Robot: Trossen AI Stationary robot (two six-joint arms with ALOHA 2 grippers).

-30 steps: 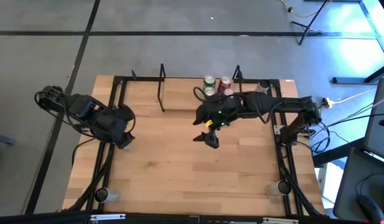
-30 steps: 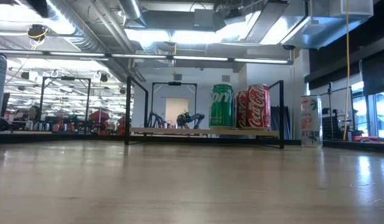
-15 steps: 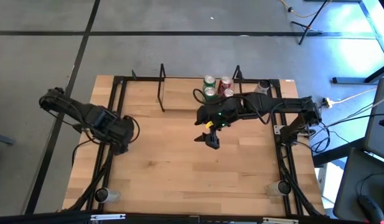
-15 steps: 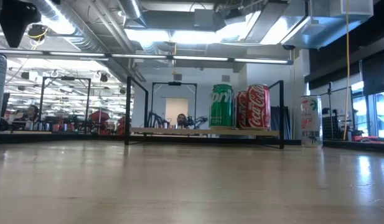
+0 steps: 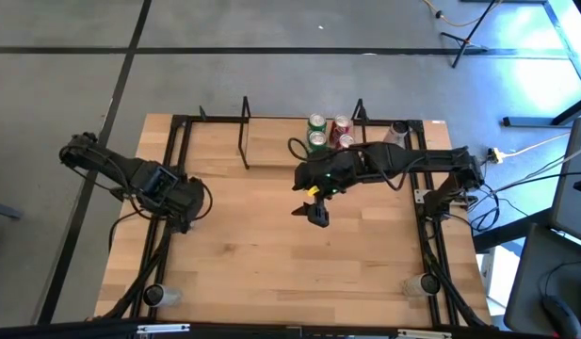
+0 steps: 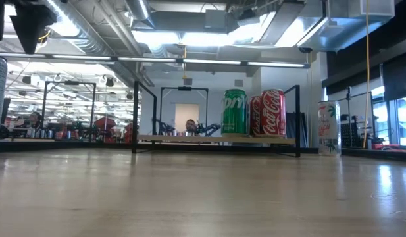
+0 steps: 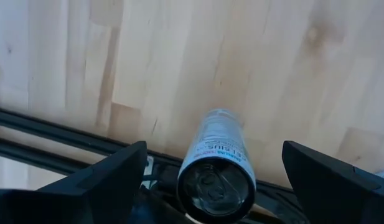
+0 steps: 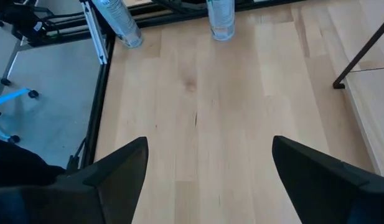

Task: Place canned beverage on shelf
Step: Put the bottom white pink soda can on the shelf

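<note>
The left gripper (image 7: 207,168) hangs wide over a can (image 7: 216,167) at the bench (image 5: 262,245) edge. The right gripper (image 5: 316,213) hovers wide and empty mid-bench, near the shelf (image 5: 271,141) with four cans (image 5: 328,131).

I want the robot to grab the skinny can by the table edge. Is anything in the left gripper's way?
Nothing visible is. The left gripper is open above the table, and its wrist view shows the can straight ahead against the table's black rail. The right gripper hangs apart, over the table's middle.
</note>
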